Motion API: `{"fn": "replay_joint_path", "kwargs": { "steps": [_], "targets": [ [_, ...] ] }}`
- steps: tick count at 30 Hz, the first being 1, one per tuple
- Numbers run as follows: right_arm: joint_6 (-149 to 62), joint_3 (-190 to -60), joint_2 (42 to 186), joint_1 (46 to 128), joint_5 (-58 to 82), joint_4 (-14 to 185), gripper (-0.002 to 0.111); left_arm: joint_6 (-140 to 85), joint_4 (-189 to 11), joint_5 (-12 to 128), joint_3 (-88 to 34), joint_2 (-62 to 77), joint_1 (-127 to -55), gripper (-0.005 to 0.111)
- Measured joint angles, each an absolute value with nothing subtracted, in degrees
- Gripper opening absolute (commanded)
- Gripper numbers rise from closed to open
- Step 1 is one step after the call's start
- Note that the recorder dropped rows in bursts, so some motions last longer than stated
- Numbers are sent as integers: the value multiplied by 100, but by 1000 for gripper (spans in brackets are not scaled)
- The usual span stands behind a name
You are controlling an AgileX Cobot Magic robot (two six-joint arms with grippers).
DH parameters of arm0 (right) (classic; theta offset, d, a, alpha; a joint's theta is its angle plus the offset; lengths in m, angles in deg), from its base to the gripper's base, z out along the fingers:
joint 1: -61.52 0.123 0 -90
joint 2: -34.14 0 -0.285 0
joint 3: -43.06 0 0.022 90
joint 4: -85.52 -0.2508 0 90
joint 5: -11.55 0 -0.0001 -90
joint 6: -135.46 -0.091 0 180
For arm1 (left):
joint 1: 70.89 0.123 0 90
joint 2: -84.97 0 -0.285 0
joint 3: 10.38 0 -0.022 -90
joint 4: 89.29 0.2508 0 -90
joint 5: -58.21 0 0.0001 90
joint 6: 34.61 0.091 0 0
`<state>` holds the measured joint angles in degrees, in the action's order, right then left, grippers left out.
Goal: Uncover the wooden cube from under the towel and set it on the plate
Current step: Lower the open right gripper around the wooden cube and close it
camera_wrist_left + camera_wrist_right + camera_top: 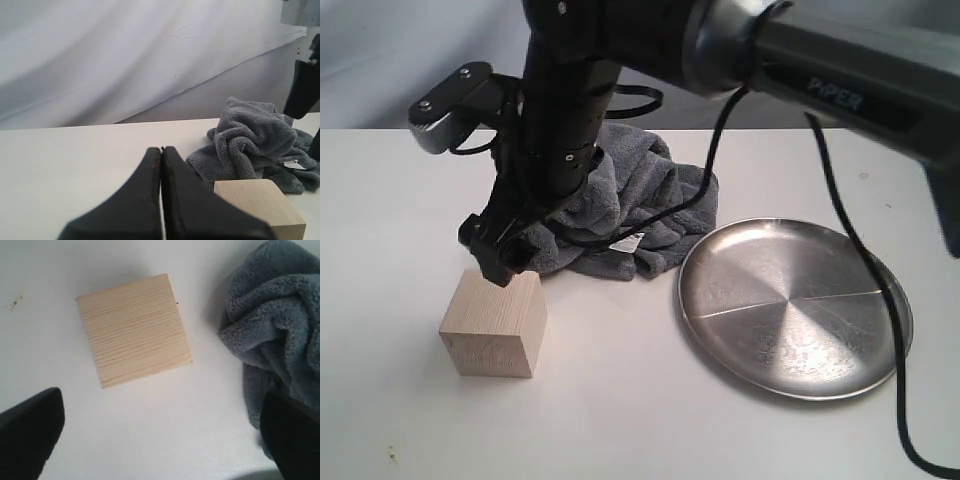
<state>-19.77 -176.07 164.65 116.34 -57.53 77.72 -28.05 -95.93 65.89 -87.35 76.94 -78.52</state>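
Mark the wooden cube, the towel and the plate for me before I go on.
wooden cube (495, 310): exterior view, on its top face.
towel (650, 190): exterior view, on the bunched folds at its middle.
plate (790, 305): exterior view, on the bare centre of the dish.

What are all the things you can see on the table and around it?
wooden cube: one, pale beige, on the table in front of the towel, uncovered
towel: one, blue-grey, bunched in a heap behind the cube, next to the plate
label: one, white, at the towel's front edge
plate: one, shiny silver, on the table, right of the cube in the exterior view, nothing lying in it
table: one, white, under everything
cable: one, black, hanging across the plate's right side
right gripper: one, black, open, above the cube, holding nothing
left gripper: one, black, shut, low over the table near the cube
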Motion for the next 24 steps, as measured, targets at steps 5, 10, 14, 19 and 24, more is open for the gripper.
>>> {"fn": "replay_joint_path", "kwargs": {
  "steps": [5, 10, 14, 19, 24],
  "targets": [
    [-1672, -17785, 16773, 11749, -5806, 7748, 98, -2805, -9593, 6589, -8735, 7694, -7852, 0],
    [-1336, -17793, 16965, 11749, -5819, 7737, 98, -2805, -9593, 6589, -8735, 7694, -7852, 0],
    [-1040, -17797, 17054, 11823, -5808, 7699, 98, -2805, -9593, 6589, -8735, 7694, -7852, 0],
    [-611, -17797, 17152, 12080, -5732, 7625, 98, -2805, -9593, 6589, -8735, 7694, -7852, 0],
    [-434, -17797, 17204, 12288, -5357, 7926, 98, -2805, -9593, 6589, -8735, 7694, -7852, 0]
  ]
}}
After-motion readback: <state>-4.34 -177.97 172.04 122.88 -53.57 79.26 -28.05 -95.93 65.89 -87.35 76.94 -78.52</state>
